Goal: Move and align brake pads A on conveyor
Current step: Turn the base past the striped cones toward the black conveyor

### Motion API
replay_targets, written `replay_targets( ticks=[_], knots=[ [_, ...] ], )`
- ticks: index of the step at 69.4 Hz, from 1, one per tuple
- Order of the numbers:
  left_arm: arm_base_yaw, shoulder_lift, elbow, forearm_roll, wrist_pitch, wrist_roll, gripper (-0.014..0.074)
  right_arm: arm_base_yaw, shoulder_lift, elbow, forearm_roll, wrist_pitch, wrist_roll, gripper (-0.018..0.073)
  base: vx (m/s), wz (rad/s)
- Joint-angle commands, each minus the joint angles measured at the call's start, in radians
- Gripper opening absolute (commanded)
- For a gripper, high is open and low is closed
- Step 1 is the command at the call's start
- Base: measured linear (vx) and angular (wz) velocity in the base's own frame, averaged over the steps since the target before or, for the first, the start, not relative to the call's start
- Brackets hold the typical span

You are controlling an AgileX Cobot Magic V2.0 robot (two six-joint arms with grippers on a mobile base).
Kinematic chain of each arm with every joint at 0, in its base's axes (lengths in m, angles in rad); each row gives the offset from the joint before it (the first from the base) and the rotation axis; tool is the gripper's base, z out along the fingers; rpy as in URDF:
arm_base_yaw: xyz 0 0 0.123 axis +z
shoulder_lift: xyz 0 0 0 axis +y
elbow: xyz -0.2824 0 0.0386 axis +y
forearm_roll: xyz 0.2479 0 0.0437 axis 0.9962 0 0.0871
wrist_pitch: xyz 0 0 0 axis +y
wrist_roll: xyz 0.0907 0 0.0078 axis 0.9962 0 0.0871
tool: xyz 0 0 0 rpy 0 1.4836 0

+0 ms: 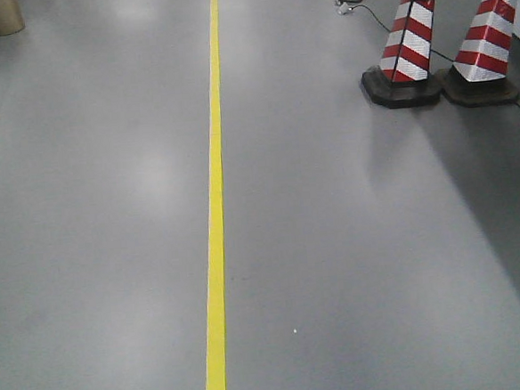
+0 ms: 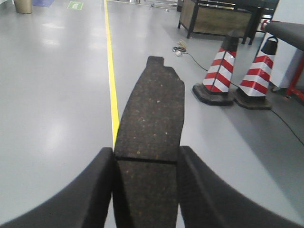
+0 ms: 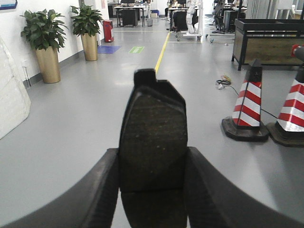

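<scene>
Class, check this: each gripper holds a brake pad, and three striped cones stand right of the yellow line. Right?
No: the front view shows two cones, not three, right of the yellow line. The left gripper and right gripper each hold a pad.

One brake pad [image 2: 149, 114] — dark, speckled friction face up, groove running crosswise — juts lengthwise from between the left tool [image 2: 146, 164] fingers. A second brake pad [image 3: 153, 137] sits likewise in the right tool [image 3: 152, 161].

Grainy, rough, matt brake pad [image 2: 149, 118]; smooth, glossy floor [image 1: 354, 269]; wood-panelled crate [image 2: 221, 20]; shiny gold plant pot [image 3: 49, 66].
</scene>
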Motion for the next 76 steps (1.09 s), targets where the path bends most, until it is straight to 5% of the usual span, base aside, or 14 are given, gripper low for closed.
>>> replay_targets(
  ticks=[1,76],
  knots=[
    [-0.003,0.004,-0.03,-0.003,-0.09,-0.006,-0.0006,0.0,0.007,-0.028,-0.007,-0.1,-0.005,-0.0002,0.77,0.1],
    [-0.003,0.006,-0.03,-0.003,-0.09,-0.006,-0.0006,0.0,0.01,-0.028,-0.007,-0.101,-0.006,-0.0002,0.74,0.0]
  ],
)
